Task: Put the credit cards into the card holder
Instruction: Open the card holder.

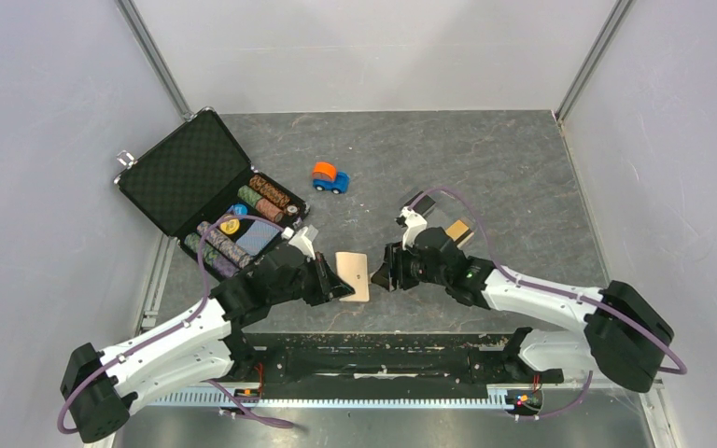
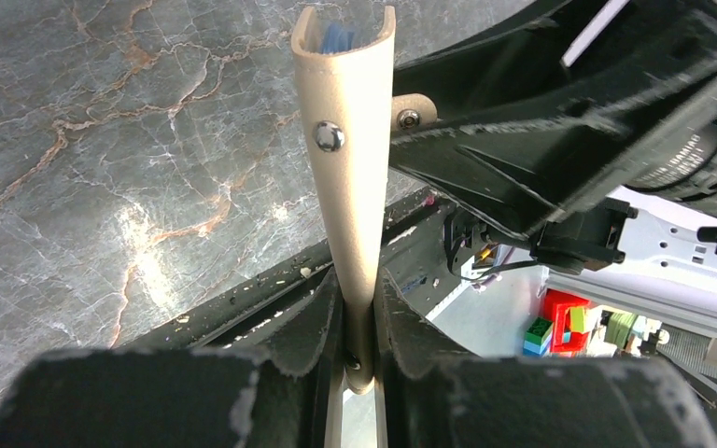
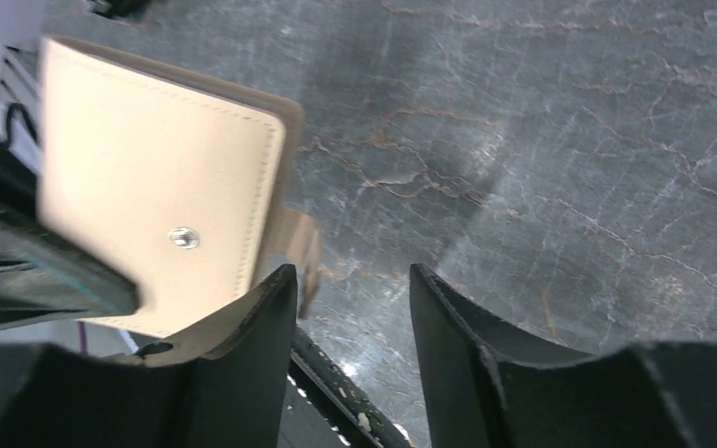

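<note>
My left gripper (image 1: 341,280) is shut on the beige card holder (image 1: 353,276) and holds it above the table near the front edge. In the left wrist view the card holder (image 2: 350,187) stands edge-on between the jaws of the left gripper (image 2: 358,303), with a light blue card (image 2: 336,37) showing inside its top. My right gripper (image 1: 383,276) is open and empty, just right of the holder. In the right wrist view the right gripper (image 3: 350,308) is open, with the holder (image 3: 149,177) at the left. A gold/tan card (image 1: 457,229) lies behind the right arm.
An open black chip briefcase (image 1: 187,173) with several rows of poker chips (image 1: 271,198) and a blue patterned deck (image 1: 257,238) stands at the left. An orange and blue toy car (image 1: 330,177) sits mid-table. A black rail (image 1: 373,359) runs along the front edge.
</note>
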`<state>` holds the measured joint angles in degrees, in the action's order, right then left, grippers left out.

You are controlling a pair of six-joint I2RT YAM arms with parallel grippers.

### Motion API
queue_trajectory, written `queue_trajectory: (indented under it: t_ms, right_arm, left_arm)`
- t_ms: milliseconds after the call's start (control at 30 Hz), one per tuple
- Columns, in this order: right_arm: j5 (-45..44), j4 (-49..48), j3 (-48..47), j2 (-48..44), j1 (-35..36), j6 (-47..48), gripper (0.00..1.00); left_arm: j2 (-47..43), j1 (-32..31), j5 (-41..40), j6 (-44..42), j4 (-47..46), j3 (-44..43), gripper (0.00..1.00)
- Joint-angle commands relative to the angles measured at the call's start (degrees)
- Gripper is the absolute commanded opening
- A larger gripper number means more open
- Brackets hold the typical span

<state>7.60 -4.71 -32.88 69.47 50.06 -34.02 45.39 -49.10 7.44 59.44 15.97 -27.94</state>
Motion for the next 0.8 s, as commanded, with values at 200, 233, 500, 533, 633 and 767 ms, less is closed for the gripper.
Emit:
queue_trajectory:
  t_ms: [200, 233, 500, 533, 633, 767]
  right_arm:
    - [0.2, -2.3, -3.6, 4.5, -0.5, -0.3, 0.41]
    - [0.8, -3.3, -3.1, 4.2, -0.5, -0.6, 0.41]
    - [6.4, -11.5, 1.7, 2.6, -2.2, -4.1, 0.41]
    - [6.4, -11.6, 1.8, 2.7, -2.3, -4.2, 0.40]
    - [6.9, -11.5, 1.7, 3.4, -2.5, -4.0, 0.33]
    - [7.0, -10.8, 1.5, 3.8, -2.5, -3.9, 0.32]
  left_arm:
    - [-1.7, -0.2, 1.2, 1.4, -3.9, 1.0, 0.02]
    - [-1.8, -0.2, 1.2, 1.4, -3.9, 1.1, 0.02]
    - [-2.4, -0.2, 1.0, 1.6, -4.3, 1.6, 0.02]
    - [-2.5, -0.2, 0.9, 1.7, -4.4, 1.6, 0.02]
    - [-3.0, -0.2, 0.7, 1.8, -4.5, 1.8, 0.02]
    - [-3.5, -0.2, 0.5, 2.1, -4.7, 2.3, 0.02]
